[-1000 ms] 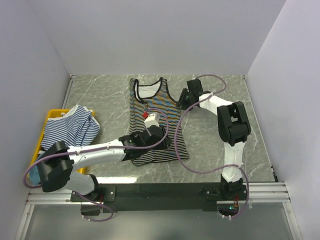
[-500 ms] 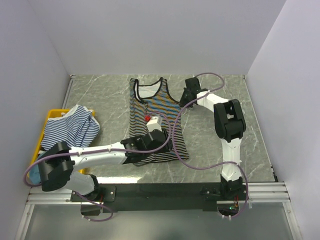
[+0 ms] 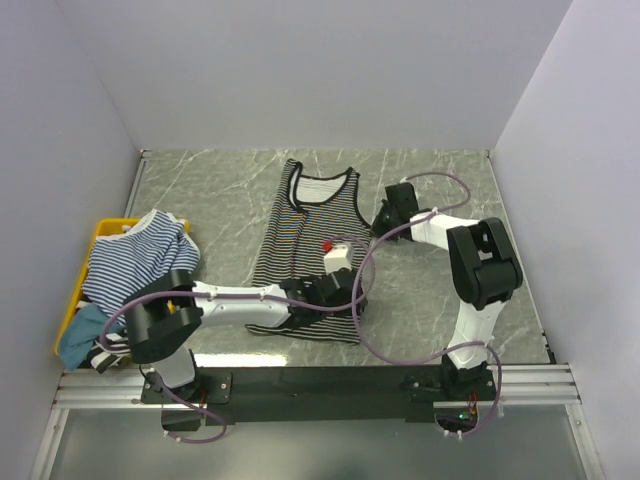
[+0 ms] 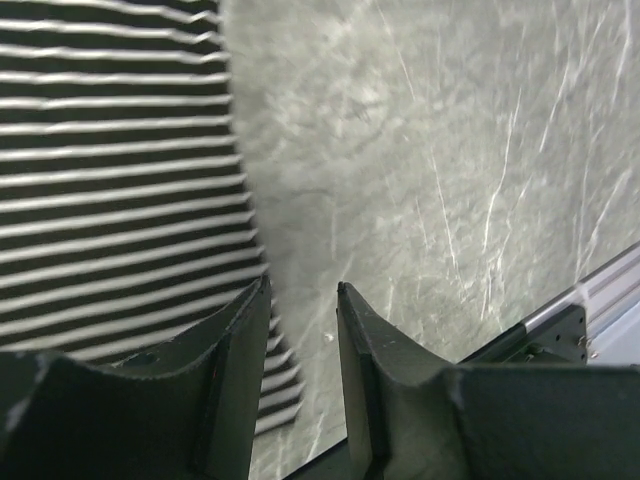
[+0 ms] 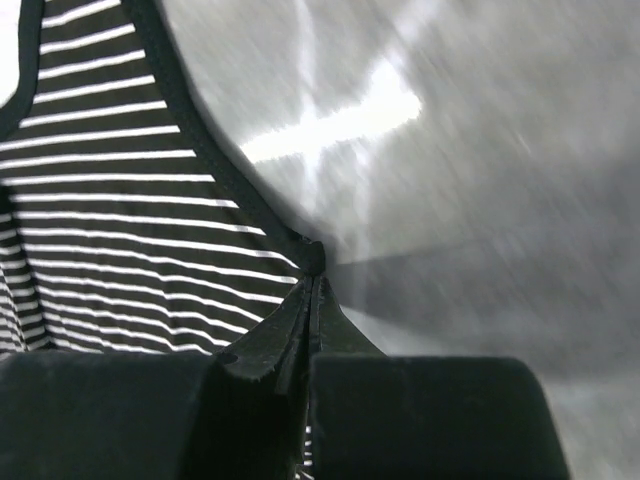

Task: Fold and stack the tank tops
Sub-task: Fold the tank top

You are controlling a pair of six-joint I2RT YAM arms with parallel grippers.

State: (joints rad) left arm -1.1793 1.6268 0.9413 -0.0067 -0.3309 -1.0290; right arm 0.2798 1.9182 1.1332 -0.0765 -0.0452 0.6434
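A black-and-white striped tank top [image 3: 310, 240] with black trim lies flat on the marble table, neck toward the back wall. My right gripper [image 3: 381, 220] is at its right armhole. In the right wrist view the right gripper [image 5: 313, 275] is shut on the black trim [image 5: 200, 150] at the fabric's edge. My left gripper [image 3: 352, 300] hovers open at the lower right of the hem. In the left wrist view the left gripper [image 4: 300, 290] has one finger over the striped edge [image 4: 120, 200] and bare table in the gap. A blue-and-white tank top [image 3: 140, 258] is bunched in the bin.
A yellow bin [image 3: 105, 228] stands at the left edge and also holds a blue cloth [image 3: 82, 338]. Grey walls close the table on three sides. The black base rail [image 3: 320, 382] runs along the near edge, seen also as the rail [image 4: 570, 320]. Purple cables loop over the shirt.
My right gripper has shut on the armhole trim and drawn the black-and-white top to the right. My left arm has swung right, to the hem's lower right corner.
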